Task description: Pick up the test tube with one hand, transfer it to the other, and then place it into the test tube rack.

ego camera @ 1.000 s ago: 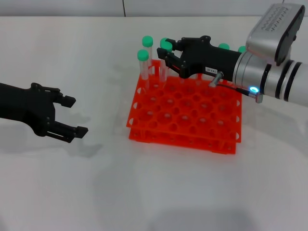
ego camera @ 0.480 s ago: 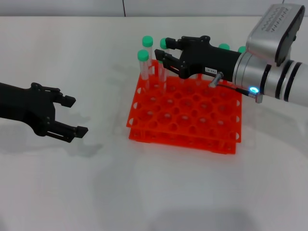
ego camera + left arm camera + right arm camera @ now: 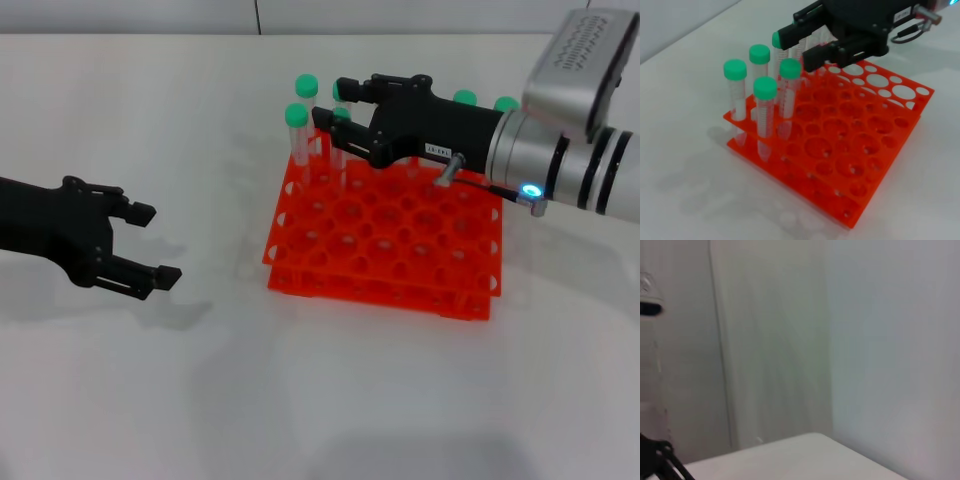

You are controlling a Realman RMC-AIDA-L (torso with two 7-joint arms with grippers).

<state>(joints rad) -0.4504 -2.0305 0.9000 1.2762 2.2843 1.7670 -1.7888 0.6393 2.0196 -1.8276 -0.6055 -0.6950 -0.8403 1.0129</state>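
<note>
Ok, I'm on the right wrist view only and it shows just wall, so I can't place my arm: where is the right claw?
Observer: The right claw is above the far left corner of the test tube rack, among the standing green-capped tubes.
Operator: Does it have a tube?
Observer: One test tube has its cap right at the claw. I cannot tell whether it is gripped.
Operator: And the left claw?
Observer: The left claw is open and empty, over the table to the left of the rack.
</note>
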